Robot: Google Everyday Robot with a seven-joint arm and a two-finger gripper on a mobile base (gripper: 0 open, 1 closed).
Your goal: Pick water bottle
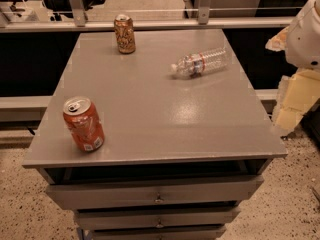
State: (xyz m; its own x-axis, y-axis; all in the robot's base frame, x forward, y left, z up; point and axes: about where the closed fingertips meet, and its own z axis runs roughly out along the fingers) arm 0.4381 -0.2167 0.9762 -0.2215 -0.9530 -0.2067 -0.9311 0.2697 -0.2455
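Note:
The water bottle (201, 62) is clear ribbed plastic with a white cap and a red-and-blue label band. It lies on its side at the far right of the grey table top (150, 109), with the cap pointing left. My white arm (305, 31) comes in at the right edge of the view. My gripper (294, 98) shows as pale yellow parts below it, off the table's right side. It is well to the right of the bottle and a little nearer than it, not touching it.
An orange soda can (84, 124) stands at the near left of the table. A second orange can (124, 34) stands at the far edge. Drawers (159, 196) are below the top. A metal rail (150, 24) runs behind the table. The floor is speckled.

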